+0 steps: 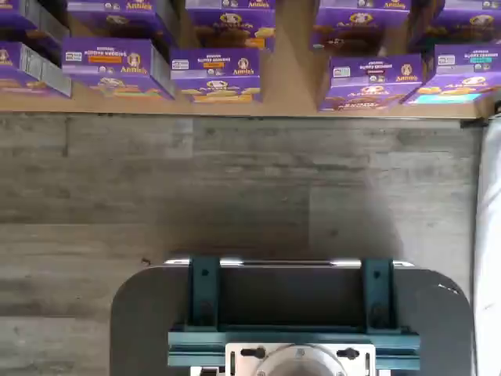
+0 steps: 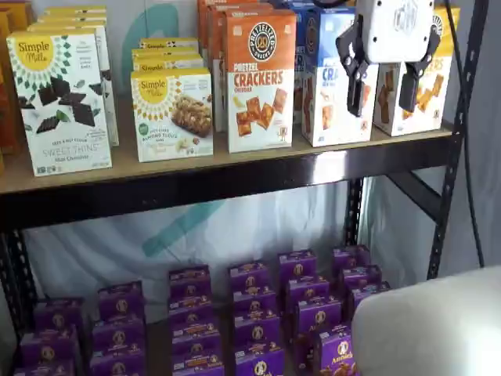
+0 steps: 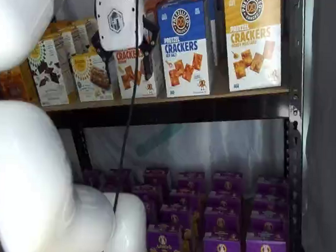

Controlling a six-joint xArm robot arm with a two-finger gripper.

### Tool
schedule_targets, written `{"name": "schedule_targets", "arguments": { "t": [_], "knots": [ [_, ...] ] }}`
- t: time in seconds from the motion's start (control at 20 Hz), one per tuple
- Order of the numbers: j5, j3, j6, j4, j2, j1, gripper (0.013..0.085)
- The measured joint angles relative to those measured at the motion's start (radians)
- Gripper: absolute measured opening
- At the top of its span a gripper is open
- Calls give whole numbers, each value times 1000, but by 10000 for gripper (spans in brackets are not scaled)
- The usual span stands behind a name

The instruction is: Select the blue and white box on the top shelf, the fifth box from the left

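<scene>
The blue and white box point(image 2: 327, 94) stands on the top shelf point(image 2: 235, 166), between an orange-topped Cheddar box and a yellow-topped box. It also shows in a shelf view point(image 3: 185, 46) above the shelf board point(image 3: 175, 97). My gripper point(image 2: 382, 106) hangs open in front of the shelf, with a plain gap between its black fingers. Its left finger overlaps the box's right edge. In a shelf view the gripper point(image 3: 127, 68) appears in front of the orange box. It holds nothing. The wrist view shows neither the box nor the fingers.
The orange Cheddar box point(image 2: 260, 78) and the yellow-topped box point(image 3: 252, 40) flank the target. Simple Mills boxes point(image 2: 61, 102) stand further left. Small purple boxes point(image 2: 250, 313) fill the lower level and show in the wrist view point(image 1: 215, 74). The white arm point(image 3: 32, 170) fills one side. A black upright point(image 2: 454, 141) stands at the right.
</scene>
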Motion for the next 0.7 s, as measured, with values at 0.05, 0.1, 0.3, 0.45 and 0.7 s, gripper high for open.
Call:
{"name": "schedule_targets", "arguments": {
  "t": [0.05,0.1,0.3,0.45,0.7],
  "knots": [
    [7,-3,-5,11,4,-10,850],
    [21,-10,-18,43,12,-39,850],
    [24,-12,-29,64,14,-57,850],
    [5,-10,-26,52,12,-47,850],
    [-83,-22,-22,8,26,-23,850]
  ]
}}
